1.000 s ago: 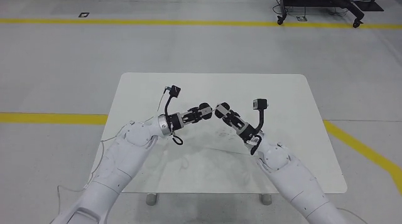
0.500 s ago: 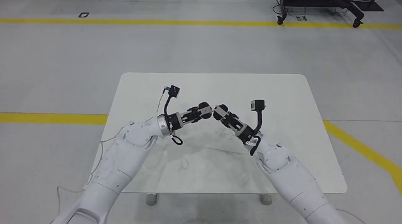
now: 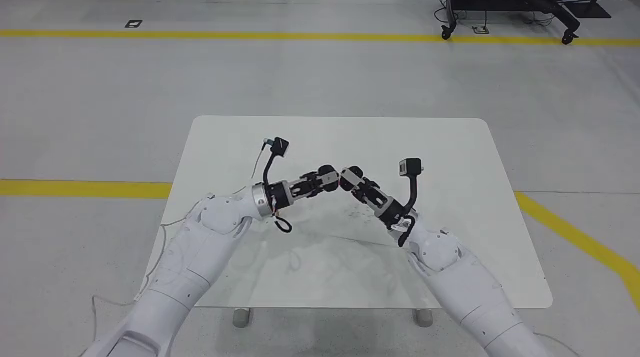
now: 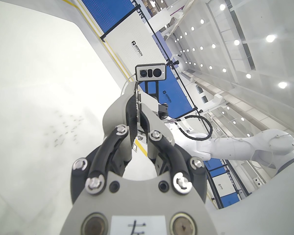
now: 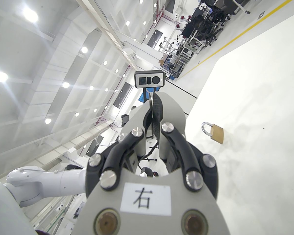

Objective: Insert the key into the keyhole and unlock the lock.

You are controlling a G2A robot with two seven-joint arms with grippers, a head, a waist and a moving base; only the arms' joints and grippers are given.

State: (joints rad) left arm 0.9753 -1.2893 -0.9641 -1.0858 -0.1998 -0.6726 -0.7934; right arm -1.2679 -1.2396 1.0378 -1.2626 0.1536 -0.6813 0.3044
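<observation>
Padlock (image 5: pixel 214 133) lies flat on the table (image 5: pixel 259 74), shackle closed, nothing holding it. It sits near the right gripper (image 5: pixel 152 100) but off to its side. Both grippers are pinched narrow, tips meeting mid-air above the table. Left gripper (image 4: pixel 137 94) pinches a thin metal sliver (image 4: pixel 136 103), likely the key. Reads as a handover or regrip before insertion.

The padlock (image 5: pixel 216 133) has a brass-yellow body and a silver shackle. The table (image 3: pixel 450 147) is plain white. The left gripper (image 4: pixel 137 94) and the right gripper (image 5: pixel 152 97) are pale grey and black. The floor line (image 3: pixel 300 34) is yellow.
</observation>
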